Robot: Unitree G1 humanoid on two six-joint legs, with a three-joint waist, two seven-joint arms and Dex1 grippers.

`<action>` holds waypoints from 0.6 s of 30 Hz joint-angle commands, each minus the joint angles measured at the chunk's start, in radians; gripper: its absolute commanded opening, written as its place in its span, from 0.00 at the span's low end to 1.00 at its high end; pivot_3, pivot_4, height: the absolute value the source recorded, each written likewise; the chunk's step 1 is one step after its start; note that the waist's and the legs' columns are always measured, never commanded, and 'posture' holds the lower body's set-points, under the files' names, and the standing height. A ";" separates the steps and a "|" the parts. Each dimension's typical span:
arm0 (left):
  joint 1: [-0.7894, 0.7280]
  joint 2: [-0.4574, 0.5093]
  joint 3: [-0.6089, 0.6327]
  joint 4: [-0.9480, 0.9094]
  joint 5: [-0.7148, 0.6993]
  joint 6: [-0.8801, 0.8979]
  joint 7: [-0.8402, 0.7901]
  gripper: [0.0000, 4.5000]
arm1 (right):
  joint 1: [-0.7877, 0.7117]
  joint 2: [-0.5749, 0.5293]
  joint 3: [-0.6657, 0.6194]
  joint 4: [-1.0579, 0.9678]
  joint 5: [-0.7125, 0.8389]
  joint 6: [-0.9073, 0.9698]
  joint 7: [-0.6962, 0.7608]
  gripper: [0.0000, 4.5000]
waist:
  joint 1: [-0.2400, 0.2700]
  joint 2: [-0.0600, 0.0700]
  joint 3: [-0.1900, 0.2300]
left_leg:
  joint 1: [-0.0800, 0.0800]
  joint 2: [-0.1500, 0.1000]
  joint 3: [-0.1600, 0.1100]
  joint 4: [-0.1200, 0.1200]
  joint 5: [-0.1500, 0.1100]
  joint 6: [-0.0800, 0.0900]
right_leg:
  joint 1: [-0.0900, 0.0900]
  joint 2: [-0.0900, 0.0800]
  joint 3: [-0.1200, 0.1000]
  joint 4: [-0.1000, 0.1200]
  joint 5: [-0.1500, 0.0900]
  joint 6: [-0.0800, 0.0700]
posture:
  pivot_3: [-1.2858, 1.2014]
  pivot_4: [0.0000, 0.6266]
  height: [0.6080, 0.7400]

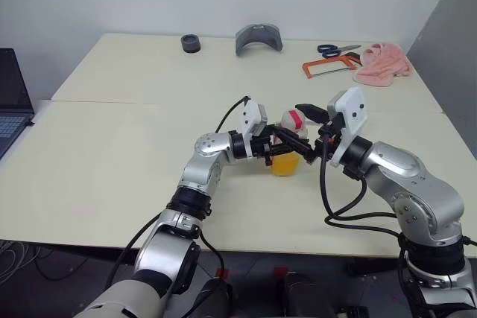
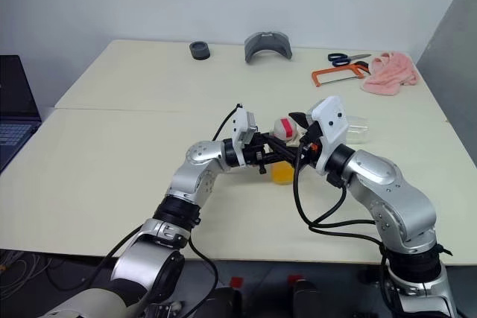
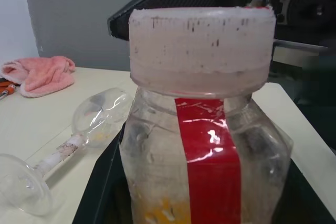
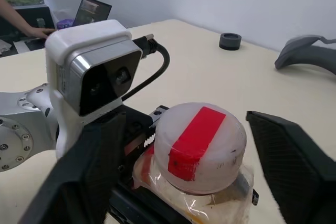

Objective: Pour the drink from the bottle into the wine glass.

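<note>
- The bottle (image 1: 287, 148) stands upright near the middle of the table (image 1: 112, 154), held between the two arms; it is unclear whether its base rests on the surface.
- The left gripper (image 1: 277, 148) is clamped on the bottle body; its black fingers (image 3: 100, 192) press against both sides of the clear plastic below the neck.
- The cap (image 4: 201, 145) is still seated on the bottle: a white round lid with a red stripe across its top.
- A red vertical label stripe (image 3: 210, 161) runs down the face of the bottle toward the left wrist camera.
- The drink (image 1: 285, 164) fills only the lower part of the bottle, showing as an orange-yellow band at the base.
- The right gripper (image 4: 178, 156) sits at cap height, jaws apart, one black finger (image 4: 84, 177) on each side of the cap. The far finger stands clear of the cap; contact on the near side cannot be confirmed.
- The wine glass (image 3: 58, 150) lies on its side on the table beyond the bottle, toward the robot's right, with its bowl pointing away from the foot and the stem level with the surface.
- At the far right of the table lie a pink cloth (image 1: 384, 63), an orange-framed hacksaw (image 1: 328, 68) and blue-handled scissors (image 1: 337, 50).
- At the far edge rest a grey curved part (image 1: 258, 39) and a small black ring (image 1: 191, 43).
- A laptop (image 1: 11, 102) sits off the left side of the table.
</note>
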 commanded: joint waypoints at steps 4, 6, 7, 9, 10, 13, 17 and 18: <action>-0.003 0.010 -0.003 -0.052 -0.006 -0.015 -0.018 0.39 | -0.020 -0.003 -0.009 -0.006 0.010 -0.050 0.051 0.43 | 0.000 0.000 0.000 | 0.000 0.000 0.000 0.000 0.000 0.000 | 0.000 0.000 0.000 0.000 0.000 0.000 | 0.52 0.24 1.00; 0.001 0.021 -0.010 -0.062 -0.009 0.002 -0.037 0.39 | -0.019 -0.024 0.002 0.000 0.018 -0.087 0.123 0.43 | 0.000 0.000 0.000 | 0.000 0.000 0.000 0.000 0.000 0.000 | 0.000 0.000 0.000 0.000 0.000 0.000 | 0.52 0.24 1.00; 0.003 0.030 -0.014 -0.074 -0.016 0.021 -0.056 0.39 | -0.027 -0.050 0.013 0.009 0.017 -0.116 0.184 0.43 | 0.000 0.000 0.000 | 0.000 0.000 0.000 0.000 0.000 0.000 | 0.000 0.000 0.000 0.000 0.000 0.000 | 0.52 0.24 1.00; 0.006 0.050 -0.021 -0.098 -0.030 0.060 -0.095 0.39 | -0.058 -0.113 0.038 0.036 0.010 -0.170 0.321 0.43 | -0.001 0.000 0.000 | 0.000 -0.001 0.000 0.000 0.000 0.000 | 0.000 0.000 0.000 0.000 0.000 0.000 | 0.52 0.24 1.00; 0.006 0.060 -0.025 -0.107 -0.035 0.075 -0.115 0.39 | -0.080 -0.146 0.049 0.055 0.012 -0.191 0.390 0.43 | -0.002 0.000 0.000 | 0.000 -0.001 0.001 0.000 0.000 0.000 | 0.000 0.000 0.000 0.000 0.000 0.000 | 0.52 0.24 1.00; 0.000 0.084 -0.036 -0.118 -0.040 0.101 -0.162 0.39 | -0.158 -0.213 0.082 0.119 0.028 -0.223 0.561 0.43 | -0.002 0.001 0.001 | 0.000 -0.001 0.002 0.000 0.000 0.000 | 0.000 0.001 0.000 0.000 0.000 0.000 | 0.52 0.24 1.00; -0.016 0.093 -0.037 -0.118 -0.041 0.111 -0.191 0.39 | -0.244 -0.218 0.099 0.212 0.058 -0.188 0.669 0.43 | -0.003 0.001 0.001 | 0.001 0.000 0.002 0.000 0.000 0.000 | 0.000 0.002 -0.001 0.000 0.000 0.000 | 0.52 0.24 1.00; -0.018 0.091 -0.034 -0.118 -0.041 0.112 -0.189 0.39 | -0.243 -0.223 0.100 0.215 0.055 -0.180 0.678 0.43 | -0.002 0.001 0.001 | 0.000 0.000 0.001 0.000 0.000 0.000 | 0.000 0.002 -0.001 0.000 0.000 0.000 | 0.52 0.24 1.00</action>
